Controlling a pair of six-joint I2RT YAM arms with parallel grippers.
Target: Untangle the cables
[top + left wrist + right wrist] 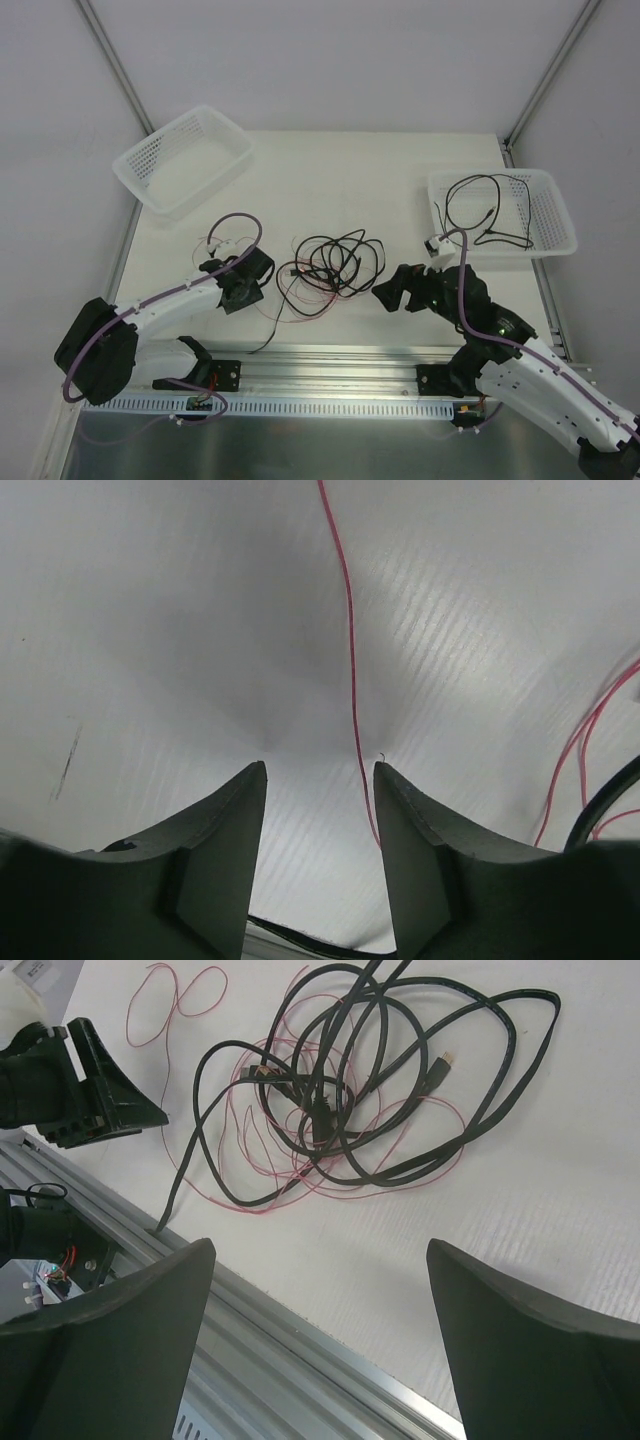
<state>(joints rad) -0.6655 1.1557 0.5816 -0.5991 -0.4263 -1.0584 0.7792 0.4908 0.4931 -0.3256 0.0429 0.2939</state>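
**Cables (pixel 330 265) heaped mid-counter between two open pincers**

Left pincer (pixel 320 770): the jaws stand partly apart, low over the counter (pixel 400 180). A single red wire (pixel 350 660) runs through the gap close by the right-hand finger, not pinched. More red strands curve past at the right edge of that view.

Right pincer (pixel 320 1250): the jaws are spread wide with nothing between them, and they face the heap from the right.

The heap is black loops with small connectors, wound through thin red wire, lying between the two pincers. One black cable (pixel 492 236) lies apart in the right basket (pixel 555 215). A second basket (pixel 130 158) sits at the far left.
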